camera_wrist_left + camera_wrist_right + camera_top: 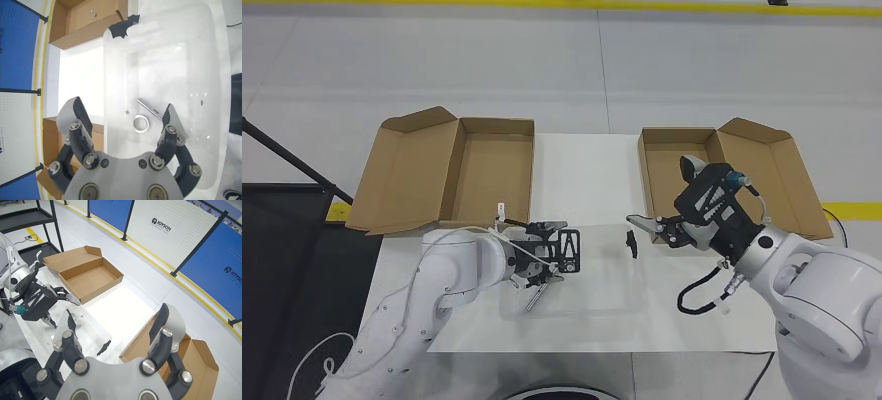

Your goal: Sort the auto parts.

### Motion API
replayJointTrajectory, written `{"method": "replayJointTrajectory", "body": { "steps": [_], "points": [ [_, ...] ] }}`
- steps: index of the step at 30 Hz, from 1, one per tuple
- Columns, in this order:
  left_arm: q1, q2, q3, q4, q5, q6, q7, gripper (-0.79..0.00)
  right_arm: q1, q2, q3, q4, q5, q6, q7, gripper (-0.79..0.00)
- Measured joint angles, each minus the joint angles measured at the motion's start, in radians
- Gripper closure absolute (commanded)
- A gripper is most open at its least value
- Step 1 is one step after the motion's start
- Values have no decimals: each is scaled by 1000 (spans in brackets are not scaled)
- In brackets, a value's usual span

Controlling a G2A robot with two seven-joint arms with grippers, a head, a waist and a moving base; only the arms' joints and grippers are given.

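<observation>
My left gripper hangs with its jaws spread wide and nothing between them, over the left end of the clear tray that sits midway along the tabletop's near edge. On the tray floor between my fingers lie a metal ring and, just beside it, a metal rod whose one end runs behind a finger; a small nut lies near the ring. My right gripper is also wide open and empty, held above the left edge of the right box, close to a ragged black piece at the tray's right end. The right box stands at the far right corner with a bolt inside; the left box stands at the far left corner.
</observation>
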State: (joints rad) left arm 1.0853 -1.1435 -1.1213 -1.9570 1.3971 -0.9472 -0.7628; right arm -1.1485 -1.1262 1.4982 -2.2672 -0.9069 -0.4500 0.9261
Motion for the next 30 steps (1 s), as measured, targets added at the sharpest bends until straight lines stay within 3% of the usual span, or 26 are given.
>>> {"method": "replayJointTrajectory", "body": {
  "steps": [4, 9, 13, 18, 23, 30],
  "points": [
    [9, 0, -5, -6, -9, 13, 9, -785, 0, 0, 0, 0, 0, 0, 0, -785],
    [71, 6, -30, -58, -2, 125, 3, -785, 0, 0, 0, 0, 0, 0, 0, -785],
    [123, 17, -95, -104, -41, 160, -46, -785, 0, 0, 0, 0, 0, 0, 0, -785],
    [189, 30, -184, -146, -203, 207, -156, -785, 0, 0, 0, 0, 0, 0, 0, -785],
    [190, 31, -183, -162, -386, 351, -345, -785, 0, 0, 0, 0, 0, 0, 0, -785],
    [188, 30, -182, -163, -392, 357, -348, -785, 0, 0, 0, 0, 0, 0, 0, -785]
  ]
}}
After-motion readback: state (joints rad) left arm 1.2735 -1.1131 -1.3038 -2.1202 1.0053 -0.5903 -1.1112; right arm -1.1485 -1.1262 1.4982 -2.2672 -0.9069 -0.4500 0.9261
